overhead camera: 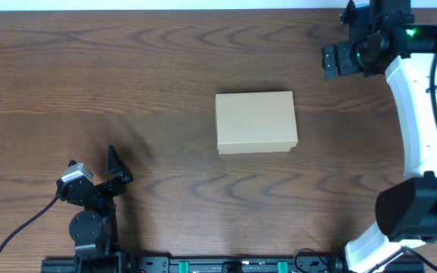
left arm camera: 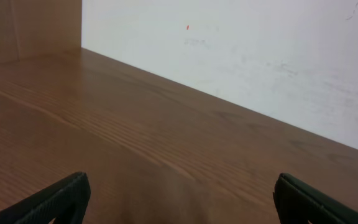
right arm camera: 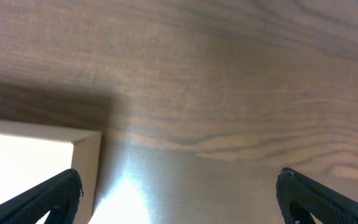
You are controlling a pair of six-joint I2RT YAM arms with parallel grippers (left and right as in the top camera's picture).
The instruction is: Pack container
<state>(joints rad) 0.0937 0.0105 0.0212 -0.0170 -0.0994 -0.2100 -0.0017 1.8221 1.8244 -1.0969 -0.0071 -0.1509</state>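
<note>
The container (overhead camera: 255, 121) is a plain tan cardboard box with its lid down, lying flat in the middle of the wooden table. My left gripper (overhead camera: 117, 170) is raised near the front left, well apart from the box. In the left wrist view my left gripper (left arm camera: 182, 202) is open, with only bare wood between its fingers. My right gripper (overhead camera: 353, 17) hangs at the far right corner, away from the box. The right wrist view shows my right gripper (right arm camera: 179, 193) open over bare table. Only the right wrist view shows part of the container.
The table's far edge meets a white wall (left arm camera: 260, 56). A pale edge with white beyond it (right arm camera: 36, 155) shows at the lower left of the right wrist view. The right arm's white links (overhead camera: 419, 114) run along the table's right side.
</note>
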